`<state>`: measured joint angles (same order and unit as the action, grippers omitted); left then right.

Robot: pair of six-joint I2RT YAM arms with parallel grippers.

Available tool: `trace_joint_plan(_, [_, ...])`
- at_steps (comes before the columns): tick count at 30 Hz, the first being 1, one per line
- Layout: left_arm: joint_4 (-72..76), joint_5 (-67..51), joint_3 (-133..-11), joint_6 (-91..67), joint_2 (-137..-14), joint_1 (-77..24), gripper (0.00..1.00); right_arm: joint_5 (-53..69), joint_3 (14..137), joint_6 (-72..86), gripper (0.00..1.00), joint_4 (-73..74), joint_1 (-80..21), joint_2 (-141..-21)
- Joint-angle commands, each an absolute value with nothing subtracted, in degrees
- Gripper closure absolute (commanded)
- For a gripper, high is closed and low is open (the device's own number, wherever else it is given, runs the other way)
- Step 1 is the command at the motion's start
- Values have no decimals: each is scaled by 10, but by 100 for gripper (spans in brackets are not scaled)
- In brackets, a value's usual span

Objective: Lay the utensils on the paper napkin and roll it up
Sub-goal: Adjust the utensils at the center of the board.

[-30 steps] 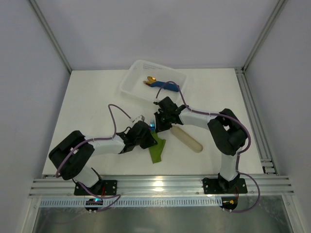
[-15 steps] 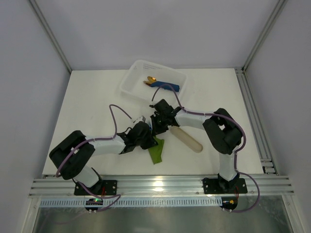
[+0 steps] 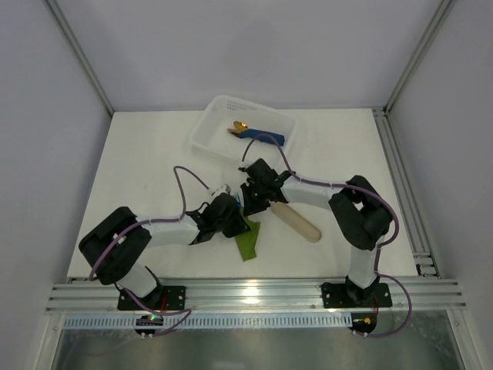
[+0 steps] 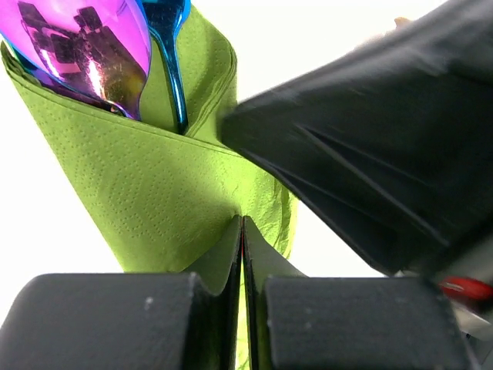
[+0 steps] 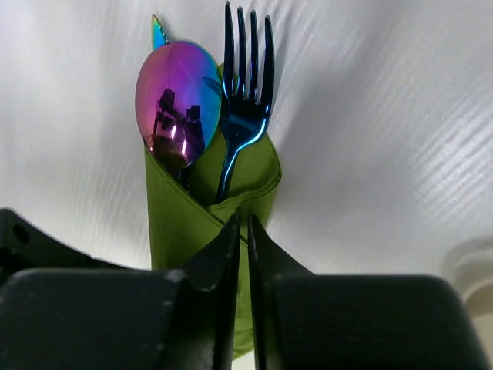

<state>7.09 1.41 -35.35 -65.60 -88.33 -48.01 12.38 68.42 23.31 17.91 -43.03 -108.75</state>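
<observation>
**Green napkin wrapped round rainbow cutlery, pinched from two sides**

Paper napkin (image 4: pixel 154 200) folded into a loose cone around the utensils (image 4: pixel 85 46), on the table (image 3: pixel 154 154) near its middle, between the two arms. Poking out of the open top: a spoon (image 5: pixel 177 96) with a purple-pink sheen, a blue fork (image 5: pixel 246 69) touching it on the right in the right wrist view, and a slim blue-green tip (image 5: pixel 159 32) behind the spoon, too little showing to name. Handles hidden inside the paper. From above, a bit of the blue fork and the wrap's green lower part visible, the green pointing toward the near edge.

Left fingers (image 4: pixel 227 258) pressed flat together, clamped on a fold of the napkin below the wrap's diagonal edge, creases running into the tips. Right fingers (image 5: pixel 227 262) almost together, a hairline slit between them, tips at the same diagonal edge just under the fork. Clamped on paper or merely resting against it: impossible to tell. Both pairs meeting over the bundle, the right pair reaching from the far side.

Just right of the bundle, a beige rounded oblong piece (image 3: pixel 296 220), lying diagonally. Farther back, well apart, a white bin (image 3: pixel 208 127) holding a blue rolled napkin (image 3: pixel 269 139) with gold cutlery (image 3: pixel 239 127) sticking out.
</observation>
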Motion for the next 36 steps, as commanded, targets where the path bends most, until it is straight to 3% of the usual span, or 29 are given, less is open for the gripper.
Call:
trace_joint_plan(1, [96, 14, -364, -657, -889, -484, 100, 101, 672, 221, 86, 176, -432, -1025])
trace_joint_plan(5, [96, 14, -364, -657, -891, -485, 100, 71, 656, 216, 79, 197, -432, -975])
trace_joint_plan(17, [98, 12, -364, -658, -891, -487, 100, 96, 531, 223, 75, 177, -432, -863])
trace_joint_plan(21, [95, 13, -364, -659, -891, -488, 100, 132, 527, 233, 92, 153, -432, -874])
trace_joint_plan(24, [95, 15, -364, -661, -889, -490, 100, 144, 526, 238, 95, 141, -432, -881])
trace_joint_plan(36, [96, 13, -368, -662, -897, -490, 100, 172, 525, 258, 96, 107, -432, -946])
